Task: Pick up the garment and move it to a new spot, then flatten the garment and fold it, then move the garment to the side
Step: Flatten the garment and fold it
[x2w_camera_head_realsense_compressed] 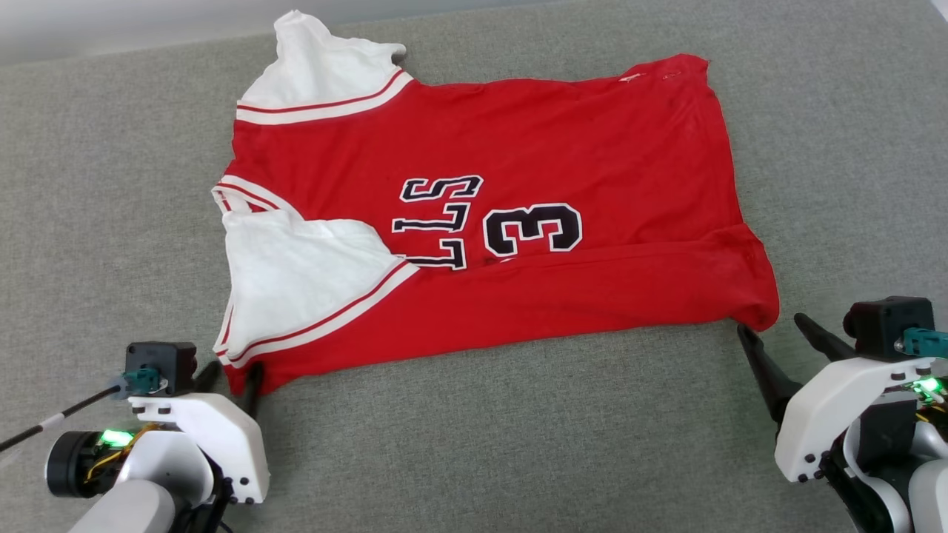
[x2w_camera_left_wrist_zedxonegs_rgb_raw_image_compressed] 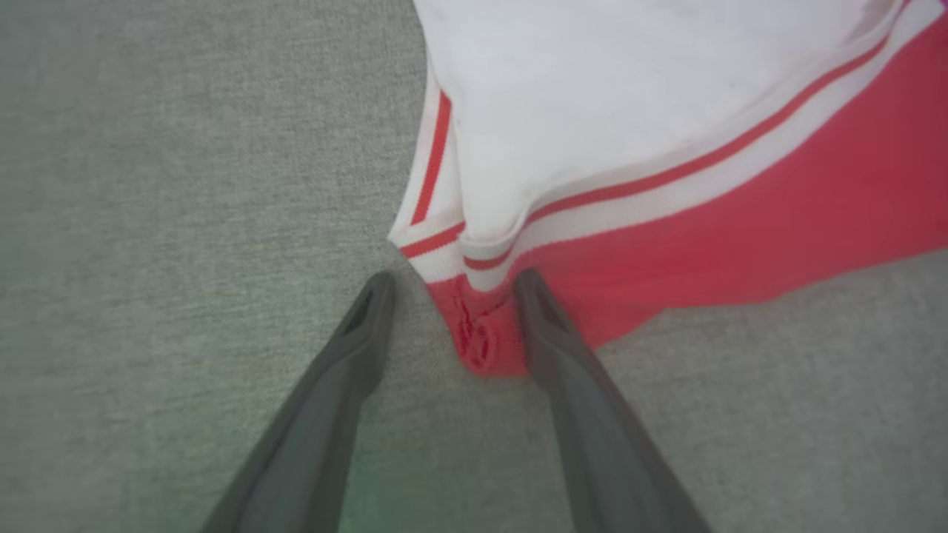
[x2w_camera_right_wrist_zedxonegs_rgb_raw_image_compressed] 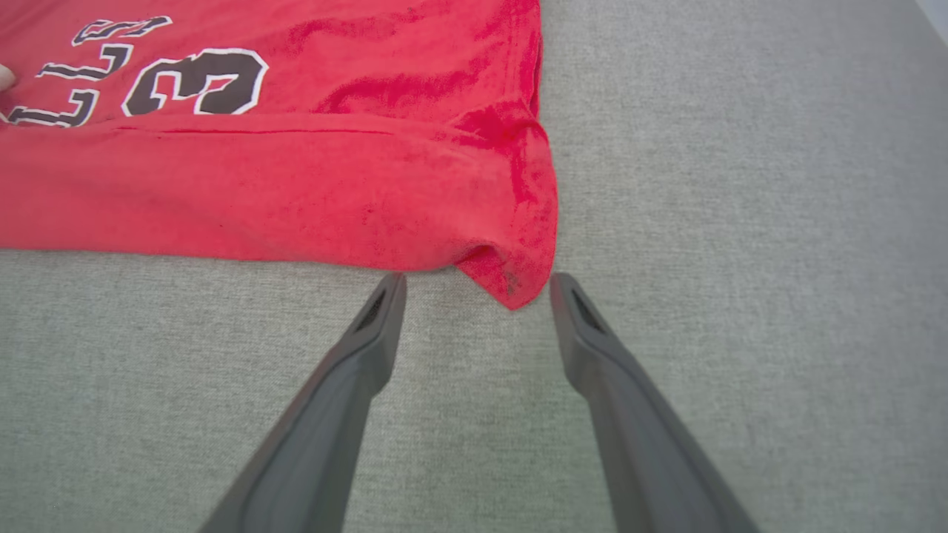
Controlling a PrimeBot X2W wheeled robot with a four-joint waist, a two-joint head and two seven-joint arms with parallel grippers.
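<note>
Presently, the grey cloth surface (x2w_camera_head_realsense_compressed: 474, 444) carries the garment (x2w_camera_head_realsense_compressed: 563, 141), lying flat at centre with its near edge folded over. The left gripper (x2w_camera_left_wrist_zedxonegs_rgb_raw_image_compressed: 455, 285) stands spread around the sleeve-side corner. The right gripper (x2w_camera_right_wrist_zedxonegs_rgb_raw_image_compressed: 478, 285) is spread astride the hem corner.

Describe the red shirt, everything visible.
The garment is a red jersey-like T-shirt, white sleeves with red-white striped trim, black white-outlined lettering and a 3. It lies mostly flat on the grey cloth surface, its near long edge folded over the print. The open left hand straddles one near corner; the open right hand sits just short of the other.
</note>
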